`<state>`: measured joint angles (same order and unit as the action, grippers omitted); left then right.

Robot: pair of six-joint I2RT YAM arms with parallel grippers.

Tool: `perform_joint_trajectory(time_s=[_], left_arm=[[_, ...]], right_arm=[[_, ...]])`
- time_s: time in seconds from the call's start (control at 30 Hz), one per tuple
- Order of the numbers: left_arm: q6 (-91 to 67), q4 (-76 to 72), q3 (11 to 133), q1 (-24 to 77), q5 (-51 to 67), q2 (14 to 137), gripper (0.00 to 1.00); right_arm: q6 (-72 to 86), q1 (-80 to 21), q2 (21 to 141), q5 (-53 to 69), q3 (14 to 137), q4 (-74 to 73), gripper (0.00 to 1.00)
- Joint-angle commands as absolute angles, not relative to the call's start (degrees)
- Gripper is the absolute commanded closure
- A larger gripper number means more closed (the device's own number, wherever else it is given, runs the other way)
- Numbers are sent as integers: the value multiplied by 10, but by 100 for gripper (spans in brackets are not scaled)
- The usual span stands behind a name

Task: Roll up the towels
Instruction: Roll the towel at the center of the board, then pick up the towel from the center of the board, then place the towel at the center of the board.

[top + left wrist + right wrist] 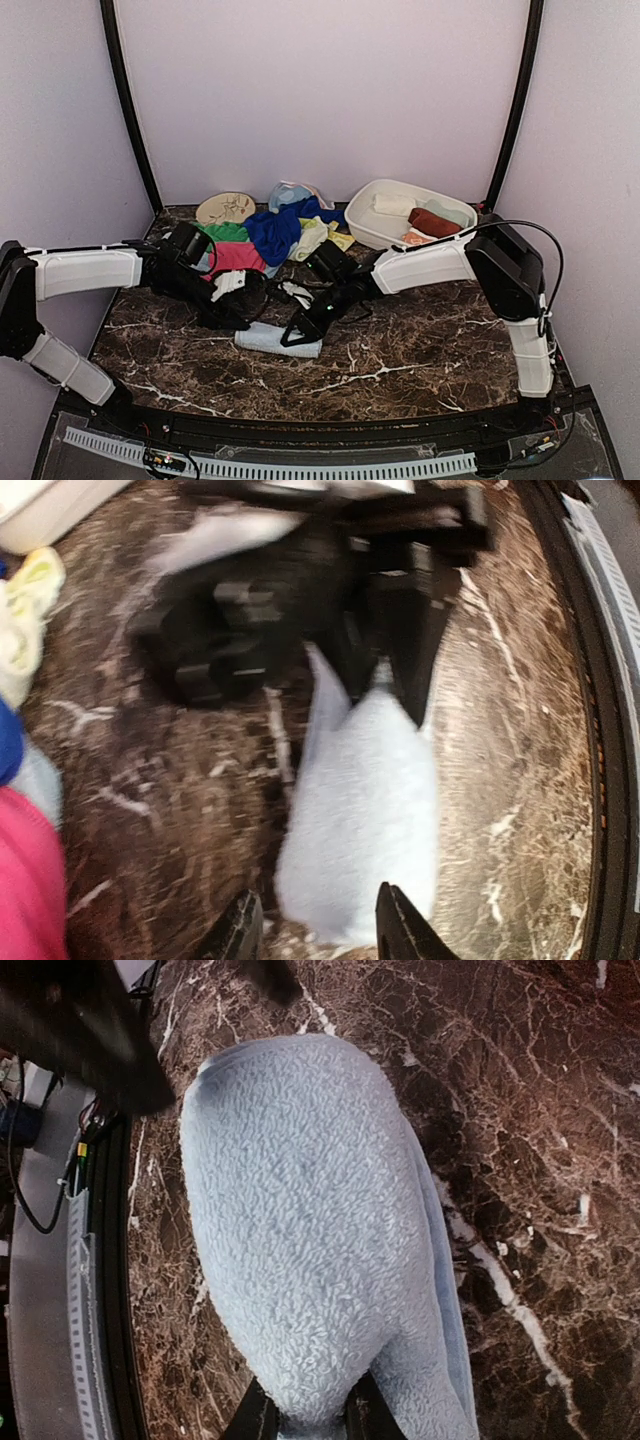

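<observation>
A light blue towel (276,340), rolled into a short bundle, lies on the marble table in front of the arms. My right gripper (302,330) is shut on its right end; in the right wrist view the towel (300,1220) bulges out from between the fingers (255,1422). My left gripper (228,318) is open at the towel's left end. In the left wrist view its fingertips (400,935) stand apart on either side of the near end of the towel (365,800), with the right gripper (400,650) at the far end.
A pile of loose towels sits at the back: pink (237,257), blue (275,230), green (226,232), pale yellow (315,236), tan (225,207). A white basin (362,228) at the back right holds rolled towels, white (392,204) and dark red (432,221). The table's front rail (300,462) is close.
</observation>
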<state>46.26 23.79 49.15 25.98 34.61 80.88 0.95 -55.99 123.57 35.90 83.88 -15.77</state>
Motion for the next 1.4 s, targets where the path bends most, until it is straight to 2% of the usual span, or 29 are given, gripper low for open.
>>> perform_joint_trajectory(time_s=[0.0, 0.1, 0.47, 0.73, 0.9, 1.1, 1.27, 1.3, 1.33, 1.37], left_arm=[[490, 201, 460, 318, 297, 797, 59], [488, 173, 463, 342, 274, 805, 55], [508, 127, 469, 453, 177, 864, 55], [496, 20, 450, 468, 23, 905, 55], [484, 36, 476, 468, -26, 921, 54], [427, 125, 521, 455, 23, 888, 53], [366, 185, 578, 400, 64, 860, 52], [357, 197, 593, 384, 69, 860, 46], [349, 210, 608, 367, 75, 862, 21], [343, 225, 625, 349, 81, 862, 13]], right_arm=[[85, -563, 1297, 398, 790, -255, 100], [99, -557, 1300, 410, 792, -246, 100], [147, -535, 1306, 442, 797, -219, 100], [199, -522, 1274, 487, 786, -155, 100], [252, -508, 1256, 521, 773, -99, 100], [324, -475, 1210, 528, 718, -7, 100], [391, -428, 1155, 534, 649, 77, 100], [401, -415, 1144, 533, 637, 89, 100], [408, -401, 1130, 533, 629, 99, 100], [412, -384, 1117, 532, 626, 103, 100]])
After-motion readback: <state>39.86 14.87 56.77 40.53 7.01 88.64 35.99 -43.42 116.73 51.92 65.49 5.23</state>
